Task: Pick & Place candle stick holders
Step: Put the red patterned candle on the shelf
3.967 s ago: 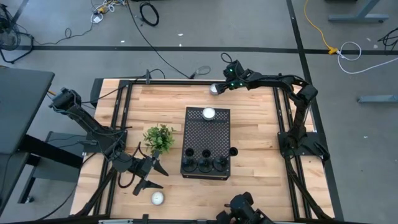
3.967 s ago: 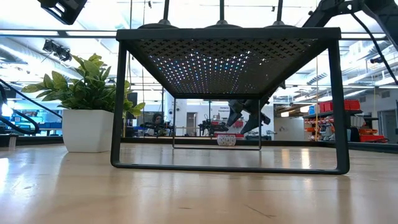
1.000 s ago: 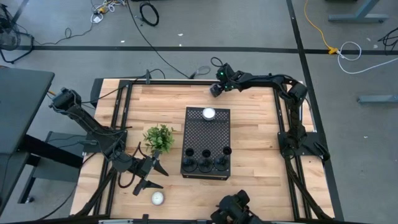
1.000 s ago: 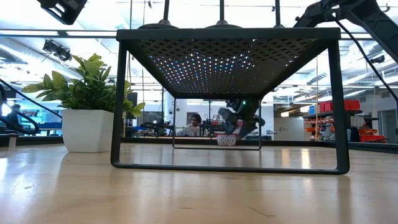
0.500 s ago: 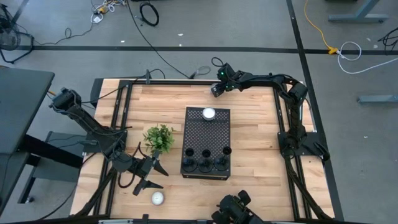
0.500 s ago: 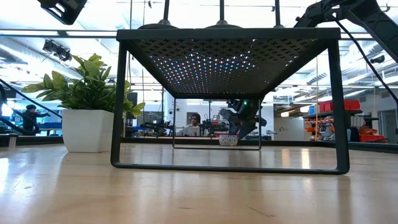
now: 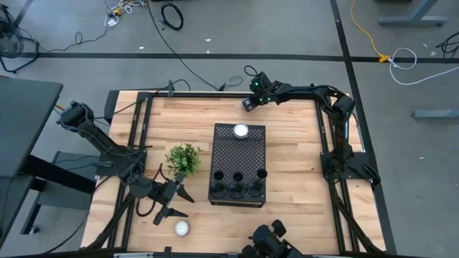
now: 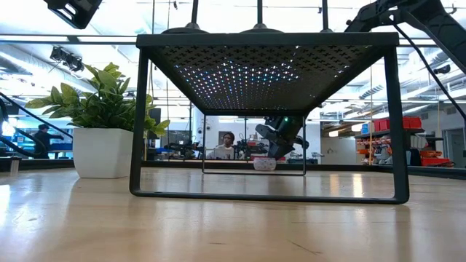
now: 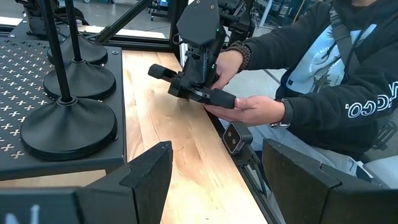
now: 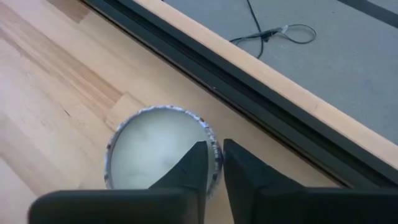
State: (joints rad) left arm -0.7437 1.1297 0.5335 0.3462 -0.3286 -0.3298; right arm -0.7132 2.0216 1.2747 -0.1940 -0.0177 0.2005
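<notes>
We judge the candle stick holders (image 9: 68, 118) rigid, bottom-heavy, best gripped mid-stem; the left gripper (image 7: 174, 201) waits, fingers spread, while the right gripper (image 10: 214, 163) pinches a white candle's (image 10: 149, 152) rim.

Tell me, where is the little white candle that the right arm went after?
In the right wrist view, the white candle sits on the wooden table by its far edge, its rim pinched by the right tool; from above, that tool hides it.
</notes>
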